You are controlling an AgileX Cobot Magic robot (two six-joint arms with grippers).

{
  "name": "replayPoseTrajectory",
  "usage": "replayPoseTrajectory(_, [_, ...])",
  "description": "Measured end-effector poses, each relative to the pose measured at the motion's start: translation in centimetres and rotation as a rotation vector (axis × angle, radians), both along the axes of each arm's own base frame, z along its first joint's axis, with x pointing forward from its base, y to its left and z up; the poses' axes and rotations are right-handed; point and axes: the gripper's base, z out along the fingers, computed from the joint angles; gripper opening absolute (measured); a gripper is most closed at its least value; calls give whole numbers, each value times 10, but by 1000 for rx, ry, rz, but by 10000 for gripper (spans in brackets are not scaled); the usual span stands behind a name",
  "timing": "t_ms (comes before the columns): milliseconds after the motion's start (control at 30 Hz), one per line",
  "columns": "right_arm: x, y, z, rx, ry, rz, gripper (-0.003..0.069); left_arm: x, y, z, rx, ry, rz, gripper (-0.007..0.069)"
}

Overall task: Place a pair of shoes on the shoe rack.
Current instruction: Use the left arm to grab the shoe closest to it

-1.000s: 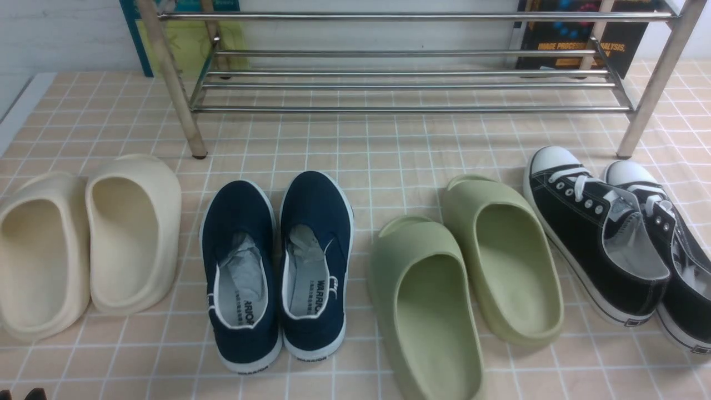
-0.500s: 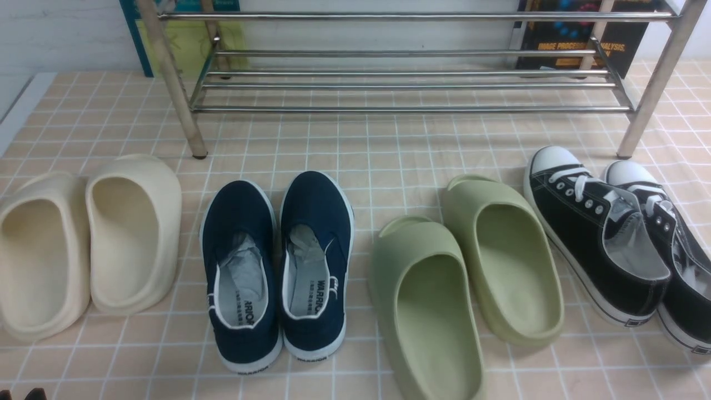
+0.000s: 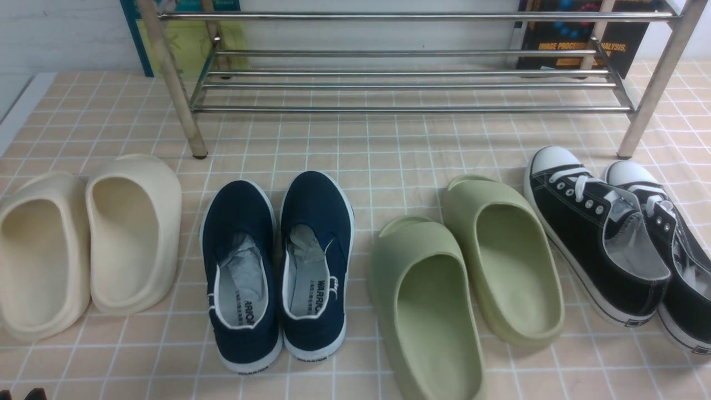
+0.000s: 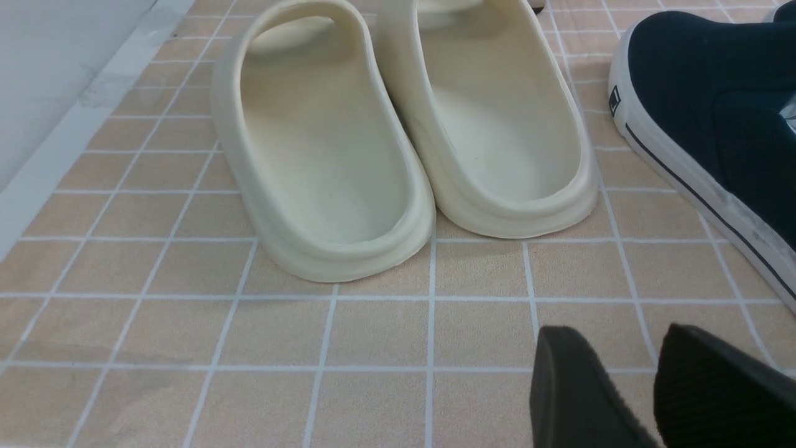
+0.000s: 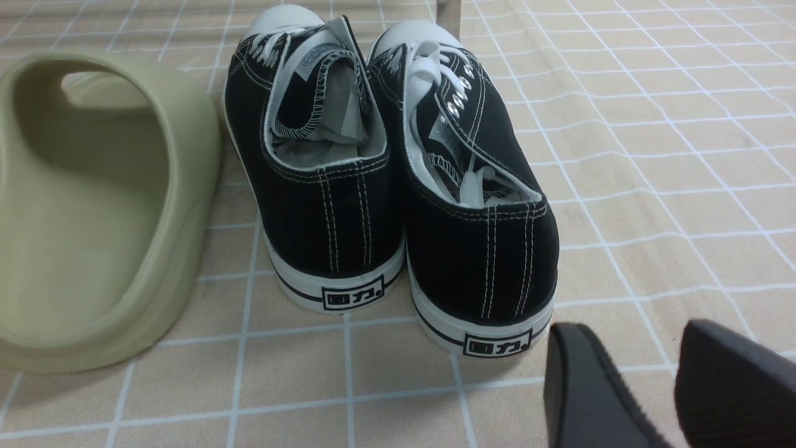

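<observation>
While the left gripper [image 4: 622, 348] and right gripper [image 5: 631, 339] held jaws narrowly parted, empty, the pair of shoes [image 3: 316, 211] sat lower centre-left of frame, near the left jaws, below the shoe rack [image 3: 411, 109].

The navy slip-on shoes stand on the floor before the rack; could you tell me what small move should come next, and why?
Probably swing the left claw toward the navy slip-on shoes. The pair stands ungrasped on the floor, short of the shoe rack, and that claw hangs low near the cream slippers, holding nothing.
</observation>
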Motion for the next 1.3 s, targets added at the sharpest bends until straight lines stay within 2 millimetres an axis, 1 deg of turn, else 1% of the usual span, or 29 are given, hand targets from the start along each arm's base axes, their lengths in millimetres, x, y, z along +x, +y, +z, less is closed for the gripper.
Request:
replayPoseTrajectory(200, [0,0,0,0,0,0,240,0,1,0,24,0,2,239])
replayPoseTrajectory(267, [0,0,0,0,0,0,240,0,0,1,-13,-8,9,239])
replayPoseTrajectory(333, [0,0,0,0,0,0,240,0,-1,1,-88,-15,18,239])
replayPoseTrajectory(467, [0,0,0,0,0,0,240,1,-6,3,-488,-43,67,239])
replayPoseTrajectory(533, [0,0,0,0,0,0,240,2,-9,5,-750,-60,99,239])
replayPoseTrajectory(600, [0,0,0,0,0,0,240,2,-11,7,-966,-74,124,239])
replayPoseTrajectory(633, [0,0,0,0,0,0,240,2,-11,8,-973,-74,124,239])
replayPoseTrajectory(667, [0,0,0,0,0,0,240,2,-12,9,-1078,-76,140,239])
replayPoseTrajectory(733, [0,0,0,0,0,0,240,2,-12,9,-1116,-81,146,239])
replayPoseTrajectory(967, [0,0,0,0,0,0,240,2,-11,10,-1119,-88,146,239])
replayPoseTrajectory(1033, [0,0,0,0,0,0,240,2,-12,14,-1077,-90,131,239])
replayPoseTrajectory(1067, [0,0,0,0,0,0,240,1,-12,20,-1056,-97,118,239])
replayPoseTrajectory(1167, [0,0,0,0,0,0,240,-10,-12,66,-841,-176,25,231])
replayPoseTrajectory(1233, [0,0,0,0,0,0,240,-17,-12,94,-689,-154,10,192])
replayPoseTrajectory(1267, [0,0,0,0,0,0,240,-18,-11,107,-610,-112,24,159])
replayPoseTrajectory(1300, [0,0,0,0,0,0,240,-18,-9,117,-552,-64,45,128])
